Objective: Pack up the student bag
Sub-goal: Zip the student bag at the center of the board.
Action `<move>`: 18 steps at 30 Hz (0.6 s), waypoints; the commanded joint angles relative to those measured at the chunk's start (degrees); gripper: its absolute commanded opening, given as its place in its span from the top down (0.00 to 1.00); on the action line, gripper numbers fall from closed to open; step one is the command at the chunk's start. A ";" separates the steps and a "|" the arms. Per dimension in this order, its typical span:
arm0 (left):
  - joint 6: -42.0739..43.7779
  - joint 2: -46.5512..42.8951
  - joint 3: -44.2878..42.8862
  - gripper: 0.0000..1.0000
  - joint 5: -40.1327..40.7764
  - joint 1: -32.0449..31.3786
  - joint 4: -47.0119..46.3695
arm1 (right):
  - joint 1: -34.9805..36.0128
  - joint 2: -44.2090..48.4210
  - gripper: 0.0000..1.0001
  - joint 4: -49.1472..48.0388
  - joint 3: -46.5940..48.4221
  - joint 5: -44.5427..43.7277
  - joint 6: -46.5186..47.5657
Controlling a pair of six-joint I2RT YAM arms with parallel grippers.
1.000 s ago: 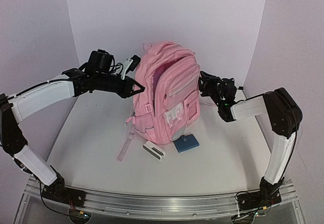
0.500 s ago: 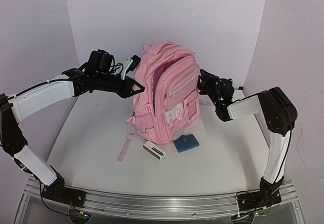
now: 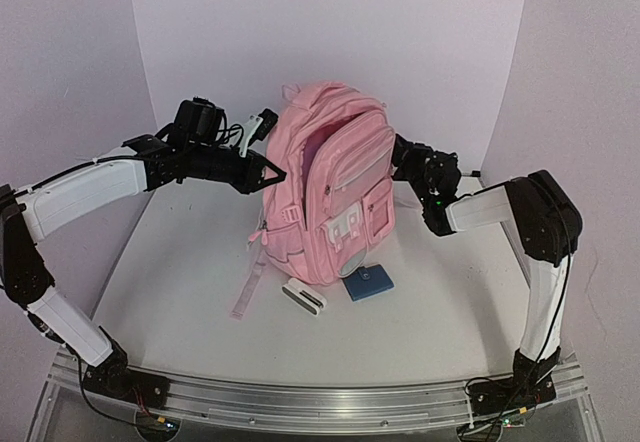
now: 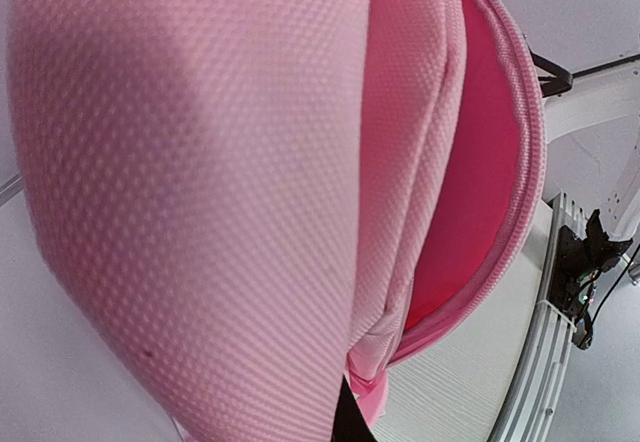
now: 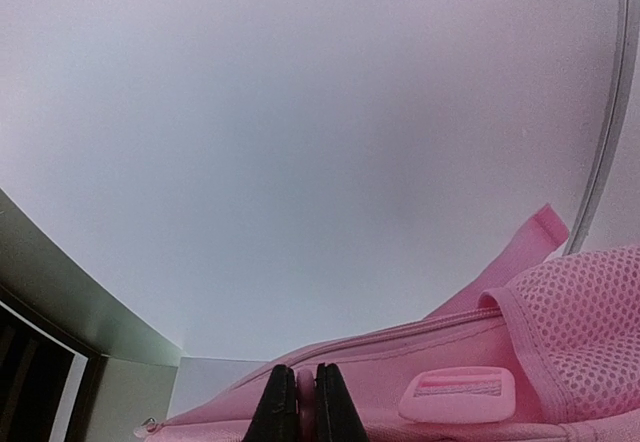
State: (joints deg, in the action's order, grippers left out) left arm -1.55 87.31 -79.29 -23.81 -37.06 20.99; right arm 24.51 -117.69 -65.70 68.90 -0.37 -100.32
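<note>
The student bag (image 3: 335, 192), a pink backpack, stands upright mid-table with its main compartment unzipped and gaping at the top. My left gripper (image 3: 270, 174) is pressed to the bag's upper left side. In the left wrist view pink mesh fabric (image 4: 200, 182) fills the frame, the deep pink lining (image 4: 470, 192) shows in the opening, and one black fingertip (image 4: 340, 420) is pinched into a fabric fold. My right gripper (image 3: 397, 157) is at the bag's upper right side, shut on a small pink zip pull (image 5: 306, 394) by the zip line (image 5: 400, 337).
A white flat case (image 3: 304, 296) and a blue pouch (image 3: 368, 283) lie on the table in front of the bag. A loose pink strap (image 3: 248, 287) trails to the front left. Pale walls close in behind and on both sides.
My right gripper has edged in toward the bag and closed on the zip pull. The left arm and the bag have not moved.
</note>
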 commanded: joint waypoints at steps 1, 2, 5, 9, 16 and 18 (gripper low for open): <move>0.14 -1.25 -0.72 1.00 0.87 0.24 1.41 | 0.16 1.74 1.00 -2.94 1.43 0.37 1.16; 0.16 -1.34 -0.70 1.00 0.88 0.24 1.40 | 0.14 2.47 1.00 -2.57 1.73 0.37 2.23; 0.32 -1.59 -0.79 1.00 0.70 0.23 1.53 | 0.14 4.95 1.00 -0.01 3.09 -0.23 6.64; 0.89 -1.72 -1.50 1.00 0.01 0.22 1.88 | 0.40 9.63 1.00 9.04 6.46 -2.27 16.88; 1.46 -1.79 -2.73 1.00 -0.62 0.23 2.57 | 1.36 16.44 1.00 21.38 11.69 -4.73 32.54; 1.46 -1.75 -3.23 1.00 -0.95 0.25 2.81 | 1.88 17.49 1.00 24.72 13.63 -4.52 36.73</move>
State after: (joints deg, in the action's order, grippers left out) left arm -1.30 87.29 -79.48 -23.96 -37.06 21.42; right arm 25.73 -105.82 -44.52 76.49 -2.82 -75.15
